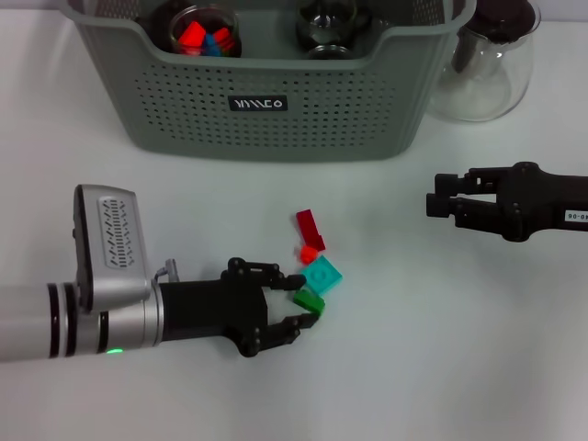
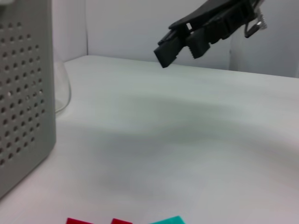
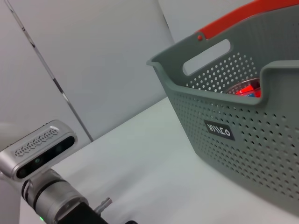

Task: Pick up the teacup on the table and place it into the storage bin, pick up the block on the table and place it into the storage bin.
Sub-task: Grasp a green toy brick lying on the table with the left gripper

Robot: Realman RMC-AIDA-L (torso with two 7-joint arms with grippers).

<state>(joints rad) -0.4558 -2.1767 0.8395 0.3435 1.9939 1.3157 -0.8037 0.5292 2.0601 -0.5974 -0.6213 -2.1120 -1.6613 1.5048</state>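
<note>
The left gripper [image 1: 308,299], black-fingered on a silver forearm lying low and level across the white table [image 1: 413,367], holds its jaws parted around a small dark green plastic block [image 1: 309,299]. Just beyond the fingertips a teal square block [image 1: 322,275] touches it, then an orange-red stud [image 1: 308,252] and a dark red flat brick [image 1: 310,224]. Well across from these jaws, the right gripper [image 1: 432,204] hovers level, its fingers about half open on nothing. Farthest lies the grey-green perforated plastic storage bin [image 1: 276,106], with a glass teacup [image 1: 204,29] of coloured blocks inside; a clear glass teapot [image 1: 485,64] stands beside the bin.
</note>
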